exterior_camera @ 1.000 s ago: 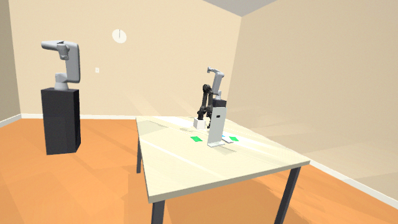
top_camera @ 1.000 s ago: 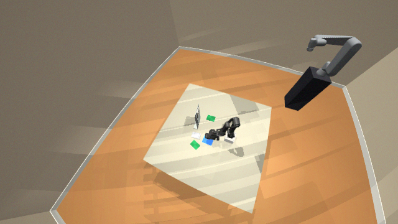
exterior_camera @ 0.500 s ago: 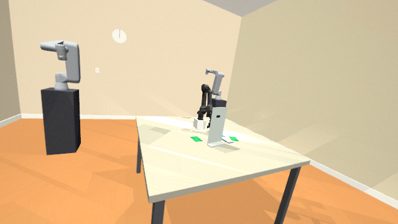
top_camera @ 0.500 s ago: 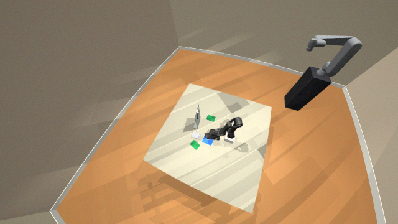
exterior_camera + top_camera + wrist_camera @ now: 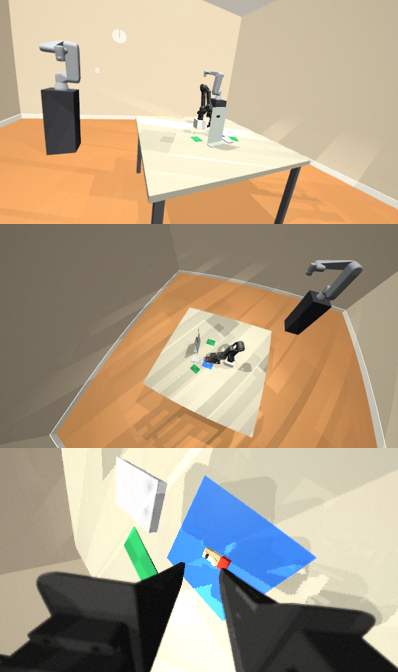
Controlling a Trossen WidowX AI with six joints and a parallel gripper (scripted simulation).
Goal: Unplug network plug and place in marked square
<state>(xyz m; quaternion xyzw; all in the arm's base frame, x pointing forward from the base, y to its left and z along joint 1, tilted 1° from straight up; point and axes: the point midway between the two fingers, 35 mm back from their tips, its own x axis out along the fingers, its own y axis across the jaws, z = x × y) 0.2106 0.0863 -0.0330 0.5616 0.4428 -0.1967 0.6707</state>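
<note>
The plug (image 5: 212, 554), pale with a red end, lies over the blue marked square (image 5: 206, 366) (image 5: 235, 523), inside its outline, and looks to be resting on it. My gripper (image 5: 202, 569) (image 5: 209, 126) is open above the square's near part, with nothing between its fingers. The right fingertip overlaps the edge of the red end in the wrist view; whether they touch I cannot tell. The upright panel (image 5: 197, 345) (image 5: 217, 130) stands away from the gripper, with a dark opening near its top. The plug is too small to make out clearly in the top and exterior views.
A white flat block (image 5: 196, 359) (image 5: 227, 140) (image 5: 137, 495) lies between the panel and the square. One green patch (image 5: 194, 369) (image 5: 234, 139) (image 5: 141, 555) is beside the square; another green patch (image 5: 211, 342) (image 5: 196, 139) is near the panel. Grey arms stand on black pedestals off the table.
</note>
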